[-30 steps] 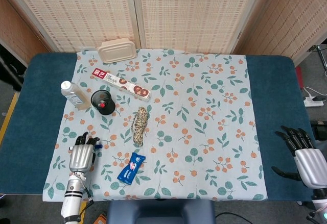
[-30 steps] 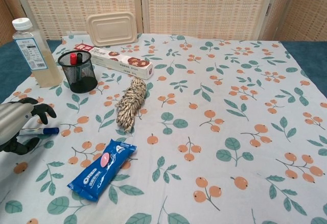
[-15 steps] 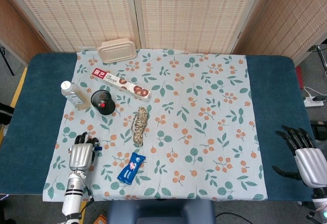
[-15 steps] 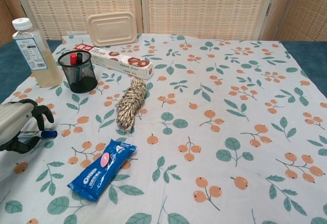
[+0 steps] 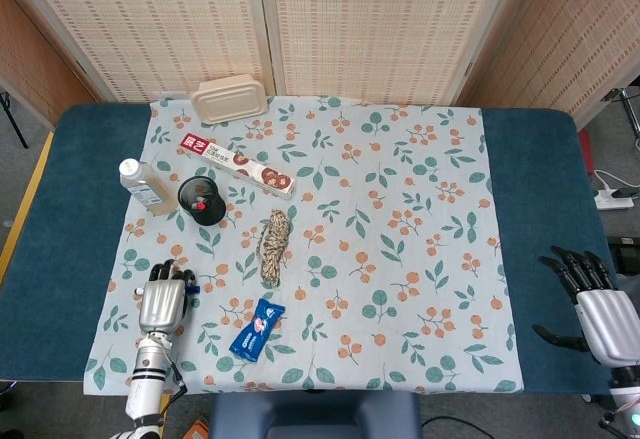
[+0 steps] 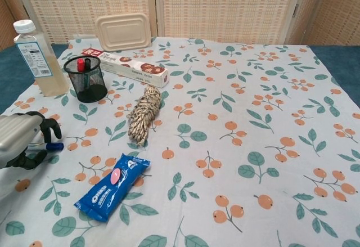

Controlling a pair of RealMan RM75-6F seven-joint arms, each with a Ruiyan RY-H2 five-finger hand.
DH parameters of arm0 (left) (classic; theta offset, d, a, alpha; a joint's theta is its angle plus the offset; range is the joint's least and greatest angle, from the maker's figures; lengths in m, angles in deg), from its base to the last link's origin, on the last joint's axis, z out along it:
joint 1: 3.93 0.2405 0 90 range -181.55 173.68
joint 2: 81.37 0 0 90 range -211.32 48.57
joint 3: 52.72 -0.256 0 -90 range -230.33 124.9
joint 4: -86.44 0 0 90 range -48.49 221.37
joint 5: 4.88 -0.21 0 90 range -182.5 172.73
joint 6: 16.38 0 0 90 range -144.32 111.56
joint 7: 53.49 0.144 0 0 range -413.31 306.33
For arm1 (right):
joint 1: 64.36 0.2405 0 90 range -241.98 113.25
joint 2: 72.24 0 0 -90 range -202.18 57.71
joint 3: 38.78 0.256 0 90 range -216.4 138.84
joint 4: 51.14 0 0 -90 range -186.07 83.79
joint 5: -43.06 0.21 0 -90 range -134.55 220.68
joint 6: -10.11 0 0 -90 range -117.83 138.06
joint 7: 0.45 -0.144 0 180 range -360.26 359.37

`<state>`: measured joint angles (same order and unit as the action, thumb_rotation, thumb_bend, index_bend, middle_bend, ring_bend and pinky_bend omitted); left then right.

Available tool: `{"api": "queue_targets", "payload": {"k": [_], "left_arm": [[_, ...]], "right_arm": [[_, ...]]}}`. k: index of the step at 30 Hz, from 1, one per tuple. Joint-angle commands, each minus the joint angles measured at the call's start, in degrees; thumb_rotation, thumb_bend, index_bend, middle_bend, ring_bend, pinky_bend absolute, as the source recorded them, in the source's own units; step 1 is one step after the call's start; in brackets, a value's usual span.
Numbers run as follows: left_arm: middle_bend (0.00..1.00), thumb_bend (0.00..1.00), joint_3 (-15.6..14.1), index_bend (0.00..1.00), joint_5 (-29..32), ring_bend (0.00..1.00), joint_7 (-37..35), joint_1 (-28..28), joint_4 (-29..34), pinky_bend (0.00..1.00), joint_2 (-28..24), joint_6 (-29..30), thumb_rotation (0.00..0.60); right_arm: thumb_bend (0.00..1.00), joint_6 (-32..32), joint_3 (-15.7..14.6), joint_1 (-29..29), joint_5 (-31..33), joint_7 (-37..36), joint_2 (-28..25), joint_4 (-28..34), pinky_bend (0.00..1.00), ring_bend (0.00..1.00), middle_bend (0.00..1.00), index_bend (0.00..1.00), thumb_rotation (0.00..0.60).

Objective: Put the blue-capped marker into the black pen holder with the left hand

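The blue-capped marker lies flat on the floral cloth at the front left, its cap poking out to the right of my left hand. My left hand hovers right over it, fingers curled above the barrel and the thumb on the near side, with a gap still showing around the marker. The black mesh pen holder stands upright further back, with a red-capped pen inside. My right hand hovers open above the table's right edge, holding nothing.
A clear bottle stands just left of the holder and a long cookie box lies behind it. A rope bundle and a blue Oreo pack lie right of the left hand. A beige lunch box sits at the back.
My left hand has drawn slightly nearer and lower over the marker, and its fingers have curled further down around it. The marker and the right hand have stayed put.
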<state>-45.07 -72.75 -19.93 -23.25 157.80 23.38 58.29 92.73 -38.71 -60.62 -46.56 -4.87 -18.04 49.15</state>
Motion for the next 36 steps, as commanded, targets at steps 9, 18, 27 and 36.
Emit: {"api": "queue_targets", "payload": {"k": [9,18,27,36], "left_arm": [[0.52,0.41,0.18,0.43,-0.68,0.18,-0.35,-0.21,-1.43,0.18,0.64,0.59,0.600],[0.52,0.40,0.33,0.43,-4.39,0.19,0.18,0.54,1.41,0.19,-1.18,6.09,0.600],[0.52,0.40,2.95,0.43,-14.50,0.19,-12.65,2.93,21.51,0.20,-13.83,16.31,0.600],[0.54,0.40,10.15,0.43,-12.36,0.21,-43.32,0.83,40.60,0.23,-34.99,6.48,0.600]], "right_arm": [[0.00,-0.16,0.06,0.02,0.25,0.16,0.09,-0.10,0.04,0.08,0.06,0.17,0.600],[0.00,-0.30,-0.04,0.12,-0.09,-0.07,0.10,-0.16,0.05,0.08,0.06,0.17,0.600],[0.00,0.97,-0.24,-0.30,-1.29,-1.76,-0.31,-0.38,0.05,0.08,0.06,0.17,0.600],[0.00,1.66,-0.42,-0.46,-2.22,-3.61,-0.71,-0.80,0.05,0.08,0.06,0.17,0.600]]}}
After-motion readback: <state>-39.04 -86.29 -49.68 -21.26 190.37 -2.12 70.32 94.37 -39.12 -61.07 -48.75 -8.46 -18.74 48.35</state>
